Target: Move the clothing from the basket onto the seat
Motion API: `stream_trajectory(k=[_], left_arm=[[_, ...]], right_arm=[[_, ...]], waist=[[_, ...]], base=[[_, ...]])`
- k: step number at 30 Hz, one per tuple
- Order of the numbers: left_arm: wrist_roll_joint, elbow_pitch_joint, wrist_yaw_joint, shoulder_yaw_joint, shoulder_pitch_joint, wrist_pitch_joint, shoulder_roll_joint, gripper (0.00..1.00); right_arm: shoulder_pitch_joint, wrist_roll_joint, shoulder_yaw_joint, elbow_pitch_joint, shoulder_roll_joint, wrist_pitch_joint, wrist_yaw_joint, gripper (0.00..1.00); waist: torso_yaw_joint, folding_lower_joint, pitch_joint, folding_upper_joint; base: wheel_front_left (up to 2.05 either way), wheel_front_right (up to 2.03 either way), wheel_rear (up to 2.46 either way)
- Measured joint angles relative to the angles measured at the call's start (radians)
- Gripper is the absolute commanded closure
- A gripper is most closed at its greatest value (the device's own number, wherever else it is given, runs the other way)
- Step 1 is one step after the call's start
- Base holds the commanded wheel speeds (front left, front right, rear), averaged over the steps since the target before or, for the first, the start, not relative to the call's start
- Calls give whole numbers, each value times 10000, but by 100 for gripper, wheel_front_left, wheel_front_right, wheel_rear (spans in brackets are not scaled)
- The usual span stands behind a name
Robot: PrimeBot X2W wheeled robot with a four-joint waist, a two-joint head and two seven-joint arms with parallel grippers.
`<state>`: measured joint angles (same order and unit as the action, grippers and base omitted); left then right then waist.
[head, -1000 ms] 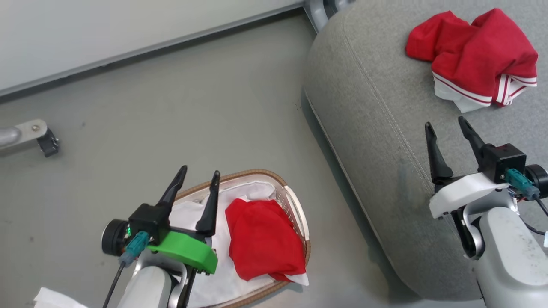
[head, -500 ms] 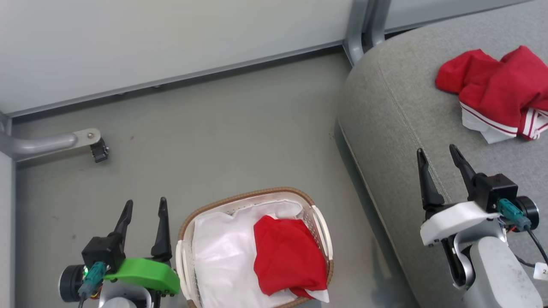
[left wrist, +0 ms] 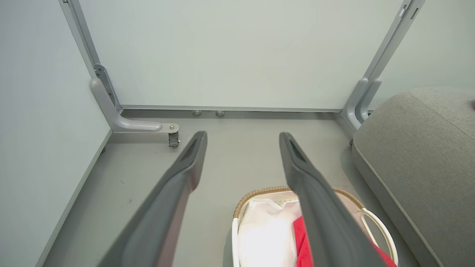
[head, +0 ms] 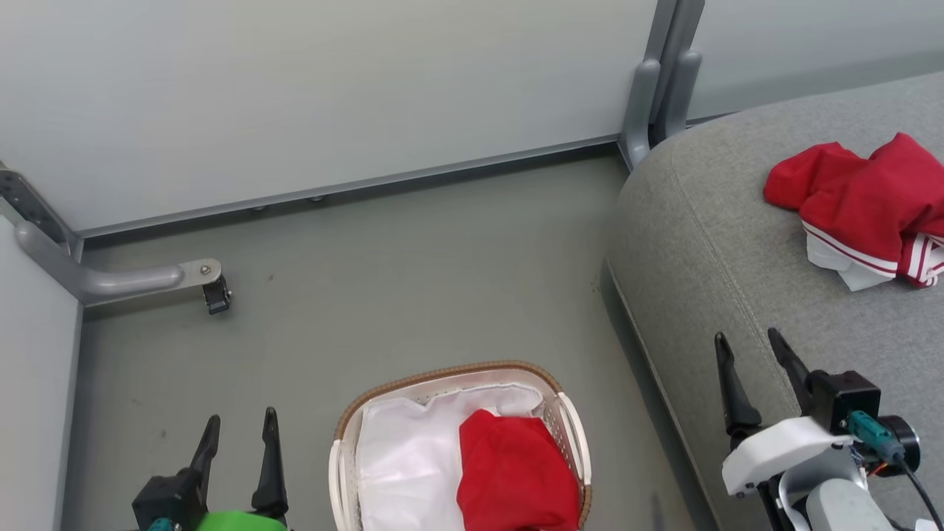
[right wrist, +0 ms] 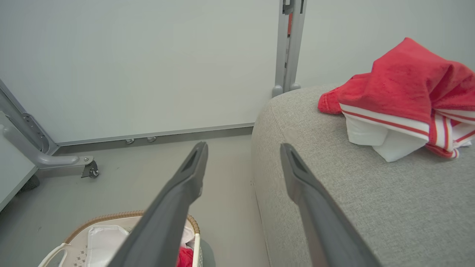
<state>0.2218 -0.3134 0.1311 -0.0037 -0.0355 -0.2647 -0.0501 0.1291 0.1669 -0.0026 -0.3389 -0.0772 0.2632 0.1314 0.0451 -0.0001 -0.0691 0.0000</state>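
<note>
A red clothing item (head: 516,476) lies in the right half of the white basket (head: 442,371), on its white liner. A second red garment with white striped trim (head: 863,206) rests on the grey seat (head: 737,280). My left gripper (head: 242,417) hangs open over the floor, left of the basket and apart from it. In the left wrist view its open gripper (left wrist: 242,134) frames the floor, with the basket (left wrist: 259,191) below. My right gripper (head: 745,335) is open above the seat's left edge; in the right wrist view, the gripper (right wrist: 243,145) holds nothing, and the trimmed garment (right wrist: 404,81) lies beyond.
Pale wall panels close off the back and left. A grey metal bracket with a small black foot (head: 147,279) juts out over the floor at the left. A grey upright post (head: 664,81) stands at the seat's far corner. Grey floor lies between basket and wall.
The head view has shifted, showing more wall. My left gripper has come off the basket to its left side. Right gripper stays open over the seat edge.
</note>
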Motion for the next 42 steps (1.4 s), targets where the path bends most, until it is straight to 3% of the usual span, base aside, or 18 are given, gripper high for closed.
stream_trajectory(k=[12,19,26,42], left_arm=[[107,-61,-36,-280,-183,0,2,0],[140,-295,-36,-1011,333,0,2,0],[370,-579,-40,-1944,1347,-2,8,0],[656,-3108,-29,-3680,3900,2,29,0]], right_arm=[[-242,102,207,-50,75,0,0,0],[161,190,416,249,44,0,0,0],[892,357,748,685,-73,0,0,0],[2586,723,1325,1881,-8,0,0,0]], waist=[[68,0,34,0],[200,0,-468,0],[436,0,-1332,1],[1240,1,-3947,0]], base=[[0,0,0],[0,0,0],[0,0,0],[0,0,0]])
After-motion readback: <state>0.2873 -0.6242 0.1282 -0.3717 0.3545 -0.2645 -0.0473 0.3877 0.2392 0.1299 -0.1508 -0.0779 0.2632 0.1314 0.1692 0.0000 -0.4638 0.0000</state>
